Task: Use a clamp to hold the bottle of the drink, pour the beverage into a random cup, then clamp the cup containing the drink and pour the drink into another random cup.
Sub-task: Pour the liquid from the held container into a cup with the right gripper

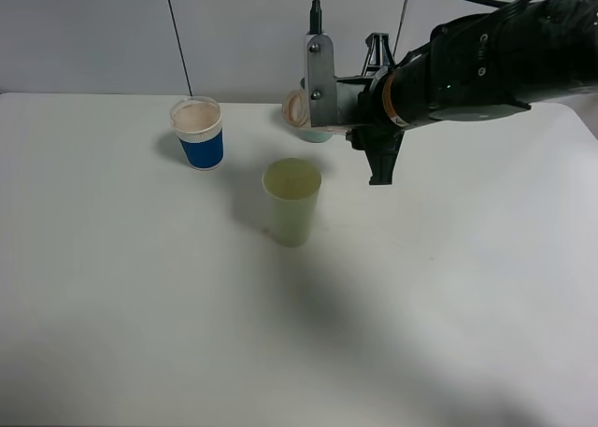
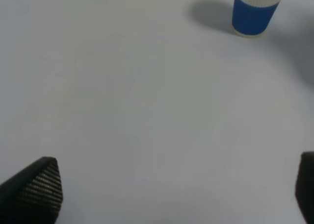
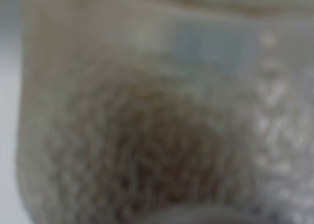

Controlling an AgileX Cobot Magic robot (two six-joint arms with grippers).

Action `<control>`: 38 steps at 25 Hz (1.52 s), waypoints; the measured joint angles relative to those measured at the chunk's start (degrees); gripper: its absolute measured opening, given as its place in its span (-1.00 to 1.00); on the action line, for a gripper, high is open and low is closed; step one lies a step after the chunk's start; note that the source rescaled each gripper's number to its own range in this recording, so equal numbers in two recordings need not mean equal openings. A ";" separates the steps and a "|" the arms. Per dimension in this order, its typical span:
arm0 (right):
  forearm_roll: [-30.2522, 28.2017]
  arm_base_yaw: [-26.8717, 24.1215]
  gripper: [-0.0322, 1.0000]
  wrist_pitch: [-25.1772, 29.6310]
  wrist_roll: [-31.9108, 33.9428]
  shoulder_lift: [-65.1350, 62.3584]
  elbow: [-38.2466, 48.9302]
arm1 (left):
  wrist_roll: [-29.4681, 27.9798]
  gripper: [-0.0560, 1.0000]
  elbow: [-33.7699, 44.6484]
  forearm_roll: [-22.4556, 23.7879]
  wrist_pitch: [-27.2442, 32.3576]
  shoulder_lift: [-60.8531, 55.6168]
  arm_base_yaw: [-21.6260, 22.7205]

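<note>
My right gripper (image 1: 329, 98) is shut on the bottle (image 1: 299, 109) and holds it tipped on its side above the table. The bottle's open neck points left, a little above and behind the pale yellow-green cup (image 1: 291, 201), which stands upright mid-table. The right wrist view is filled by the blurred bottle (image 3: 147, 111); a brownish patch shows through its wall, too blurred to say whether it is the beverage. The blue cup with the white rim band (image 1: 198, 133) (image 2: 254, 11) stands at the back left. My left gripper (image 2: 176, 189) is open over bare table, its fingertips (image 2: 37, 189) wide apart.
A teal tumbler (image 1: 318, 135) stands at the back, mostly hidden behind the bottle and gripper. The thick black right arm (image 1: 486, 63) reaches in from the upper right. The white table (image 1: 140, 306) meets a grey wall at the back.
</note>
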 joint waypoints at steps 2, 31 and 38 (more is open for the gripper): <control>0.00 0.51 -0.93 1.32 -0.10 0.00 0.00 | 0.00 1.00 0.00 0.00 0.00 0.00 0.00; -4.35 2.87 -0.93 8.73 -5.44 -4.12 5.17 | 0.00 1.00 0.00 0.00 0.00 0.00 0.00; -7.10 3.58 -0.93 9.69 -5.44 -4.17 5.17 | 0.00 1.00 0.00 0.00 0.00 0.00 0.00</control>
